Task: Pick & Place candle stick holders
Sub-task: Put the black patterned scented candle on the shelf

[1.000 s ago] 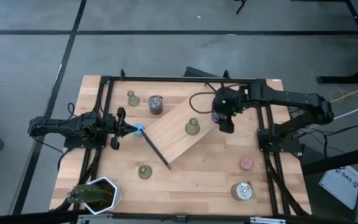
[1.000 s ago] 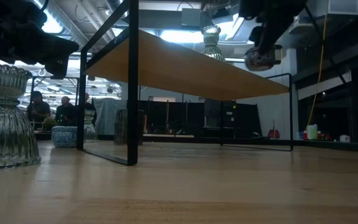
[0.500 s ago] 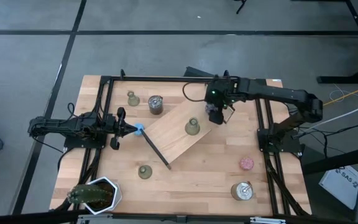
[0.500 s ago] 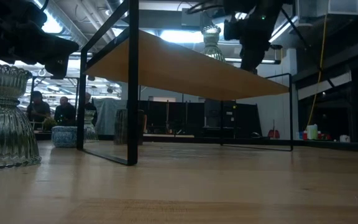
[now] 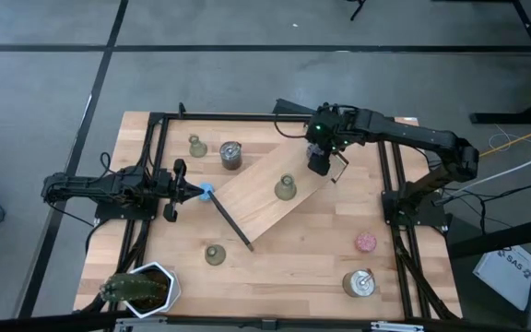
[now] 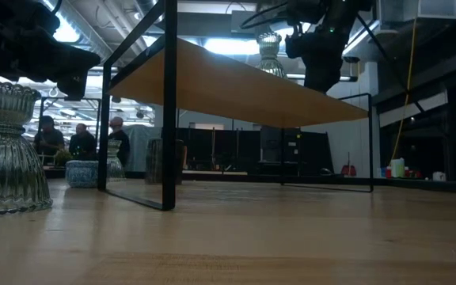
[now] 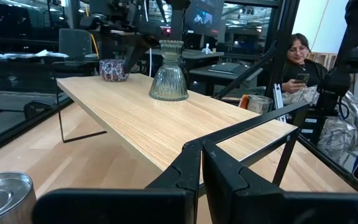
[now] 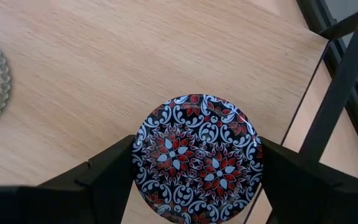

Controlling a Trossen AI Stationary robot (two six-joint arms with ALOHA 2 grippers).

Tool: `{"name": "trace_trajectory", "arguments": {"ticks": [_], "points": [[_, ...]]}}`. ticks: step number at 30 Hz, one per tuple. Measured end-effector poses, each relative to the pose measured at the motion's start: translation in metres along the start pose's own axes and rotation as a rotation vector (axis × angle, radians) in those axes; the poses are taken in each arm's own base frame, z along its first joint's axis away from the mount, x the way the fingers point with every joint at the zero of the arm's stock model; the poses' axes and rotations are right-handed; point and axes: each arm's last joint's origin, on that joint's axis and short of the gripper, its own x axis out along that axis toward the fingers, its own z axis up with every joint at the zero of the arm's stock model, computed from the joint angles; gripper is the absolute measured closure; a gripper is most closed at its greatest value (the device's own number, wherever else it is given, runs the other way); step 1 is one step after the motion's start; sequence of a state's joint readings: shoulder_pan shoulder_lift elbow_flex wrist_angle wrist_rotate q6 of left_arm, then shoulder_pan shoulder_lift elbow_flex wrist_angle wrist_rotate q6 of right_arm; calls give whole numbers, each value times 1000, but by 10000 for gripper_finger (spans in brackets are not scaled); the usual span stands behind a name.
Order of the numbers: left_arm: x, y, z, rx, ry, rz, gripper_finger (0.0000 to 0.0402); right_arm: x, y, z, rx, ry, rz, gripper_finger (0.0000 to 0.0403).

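Note:
One candle stick holder (image 5: 286, 188) (image 7: 169, 71) stands on its wide base on the raised wooden shelf (image 5: 256, 207). Two more stand on the table, at the far left (image 5: 196, 146) and near the front (image 5: 215, 254) (image 6: 5, 150). My right gripper (image 5: 319, 166) (image 8: 196, 163) hangs over the shelf's far right corner, shut on a round tin with a black, white and red patterned lid (image 8: 196, 155) (image 7: 112, 70). My left gripper (image 5: 192, 191) (image 7: 201, 177) rests level at the table's left, shut, holding nothing. My right gripper pinches the patterned tin by its round side wall (image 8: 143, 158) between its two fingers (image 8: 101, 177), one on each opposite side. The fingers come from above, pointing steeply down. The tin sits level, lid up, at the shelf's surface; whether it rests on the shelf I cannot tell.
Two silver tins stand at the far left (image 5: 230, 155) and the near right (image 5: 360, 282). A pink puck (image 5: 365, 243) lies at the right, a potted plant (image 5: 141, 288) at the near left. A black metal frame (image 5: 247, 117) rings the table. People (image 7: 300, 53) sit beyond.
My right gripper has carried the patterned tin toward the table's left and far edge and downward, from beside the shelf's right corner to over that corner, rolling a little on the way. It stays shut on the tin.

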State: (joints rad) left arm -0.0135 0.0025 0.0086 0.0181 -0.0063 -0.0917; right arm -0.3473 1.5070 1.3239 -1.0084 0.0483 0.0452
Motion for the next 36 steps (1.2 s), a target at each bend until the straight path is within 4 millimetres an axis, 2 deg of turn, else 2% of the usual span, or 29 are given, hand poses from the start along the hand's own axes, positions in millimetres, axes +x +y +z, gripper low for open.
{"name": "trace_trajectory", "arguments": {"ticks": [36], "points": [[0,0,0,0,0,0,390,2,0,1,-9,-2,-4,77]]}}
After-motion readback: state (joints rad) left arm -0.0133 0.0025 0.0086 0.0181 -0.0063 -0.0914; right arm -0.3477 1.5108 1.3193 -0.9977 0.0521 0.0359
